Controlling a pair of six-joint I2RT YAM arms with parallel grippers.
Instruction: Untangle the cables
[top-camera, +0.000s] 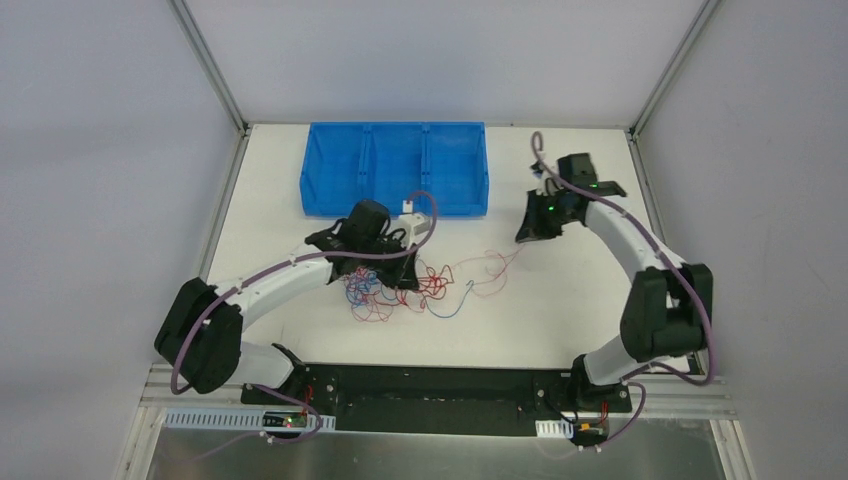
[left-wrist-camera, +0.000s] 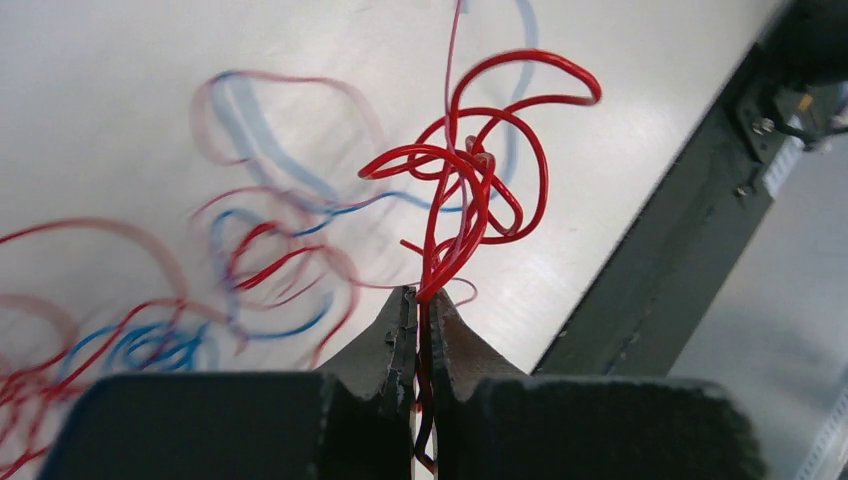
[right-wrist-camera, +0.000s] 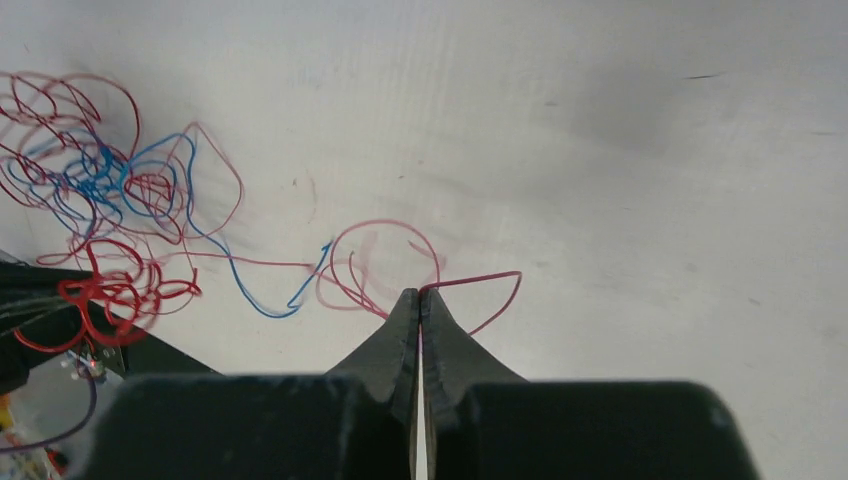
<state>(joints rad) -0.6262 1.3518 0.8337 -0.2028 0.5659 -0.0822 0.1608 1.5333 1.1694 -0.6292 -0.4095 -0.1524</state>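
**Cable position.** The cables (top-camera: 420, 285) lie in a loose red-and-blue heap on the table (top-camera: 580, 310), just in front of the bin (top-camera: 395, 170) and left of centre.

**Left gripper (left-wrist-camera: 420, 298).** The jaws are pressed together on a red clump (left-wrist-camera: 480, 190), with several loops caught at the tips. The clump stands clear above the blurred wires on the table. This grip appears to serve as the anchor and lift point for the densest part of the heap.

**Right gripper (right-wrist-camera: 419, 297).** The jaws are pressed together on one red strand (right-wrist-camera: 480, 285) at its end loop. The strand runs across the table back to the heap. The gripper sits well apart from the heap, to the right, which likely serves to draw one wire out lengthwise.

**Purpose.** Two separated hold points put tension between them, which should open the knot.

**Caution.** Thin wire may slip from the tips, or the pull may tighten the loops.
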